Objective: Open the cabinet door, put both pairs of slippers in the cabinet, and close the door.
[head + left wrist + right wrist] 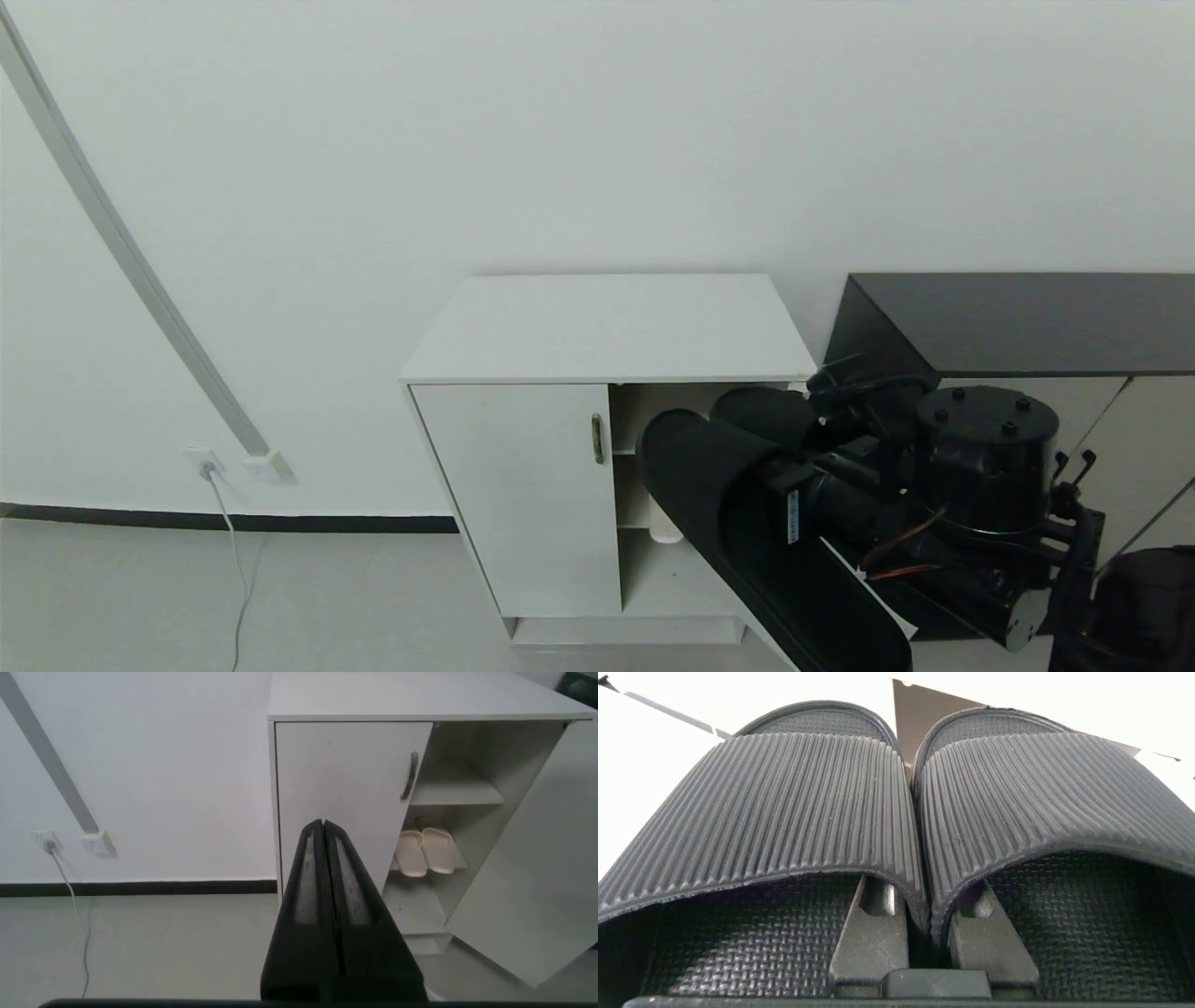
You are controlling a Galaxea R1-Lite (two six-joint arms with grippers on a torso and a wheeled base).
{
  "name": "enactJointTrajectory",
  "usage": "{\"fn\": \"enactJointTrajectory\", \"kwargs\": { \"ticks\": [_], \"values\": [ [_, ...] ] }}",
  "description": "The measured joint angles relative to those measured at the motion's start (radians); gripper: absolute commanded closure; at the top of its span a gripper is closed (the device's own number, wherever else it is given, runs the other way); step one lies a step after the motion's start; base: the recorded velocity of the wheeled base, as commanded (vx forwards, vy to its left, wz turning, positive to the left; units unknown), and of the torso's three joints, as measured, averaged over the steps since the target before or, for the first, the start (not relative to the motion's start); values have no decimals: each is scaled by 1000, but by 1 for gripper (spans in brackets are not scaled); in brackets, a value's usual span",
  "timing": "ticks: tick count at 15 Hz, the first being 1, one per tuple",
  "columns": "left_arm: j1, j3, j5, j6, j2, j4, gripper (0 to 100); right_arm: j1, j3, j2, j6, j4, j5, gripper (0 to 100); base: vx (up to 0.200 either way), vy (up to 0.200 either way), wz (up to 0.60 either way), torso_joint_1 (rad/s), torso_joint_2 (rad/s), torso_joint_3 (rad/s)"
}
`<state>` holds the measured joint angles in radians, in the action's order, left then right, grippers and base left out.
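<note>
A pair of black slippers [709,467] hangs in front of the white cabinet's [607,327] open right compartment. My right gripper [924,901] is shut on the pair's inner edges, its fingers [873,938] reaching under the ribbed straps [785,803]. A pair of white slippers [425,851] lies on the middle shelf inside. The right door [551,877] stands swung open; the left door [523,495] with its handle [597,439] is closed. My left gripper [322,831] is shut with nothing in it, back from the closed left door.
A dark-topped cabinet [1018,322] adjoins the white one on the right. On the left wall are a socket with a cable [205,464] and a slanted conduit [121,252]. Bare floor [233,597] lies left of the cabinet.
</note>
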<state>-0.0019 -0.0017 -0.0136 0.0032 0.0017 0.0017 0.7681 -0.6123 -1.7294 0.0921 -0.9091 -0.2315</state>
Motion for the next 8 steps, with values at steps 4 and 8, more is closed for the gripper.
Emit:
{"fn": "enactJointTrajectory", "kwargs": {
  "ticks": [4,8],
  "values": [
    [0,0,0,0,0,0,100,0,7,0,0,-1,4,100,0,0,0,0,0,0],
    [0,0,0,0,0,0,100,1,8,-3,0,-1,5,100,0,0,0,-97,220,119]
  ]
}}
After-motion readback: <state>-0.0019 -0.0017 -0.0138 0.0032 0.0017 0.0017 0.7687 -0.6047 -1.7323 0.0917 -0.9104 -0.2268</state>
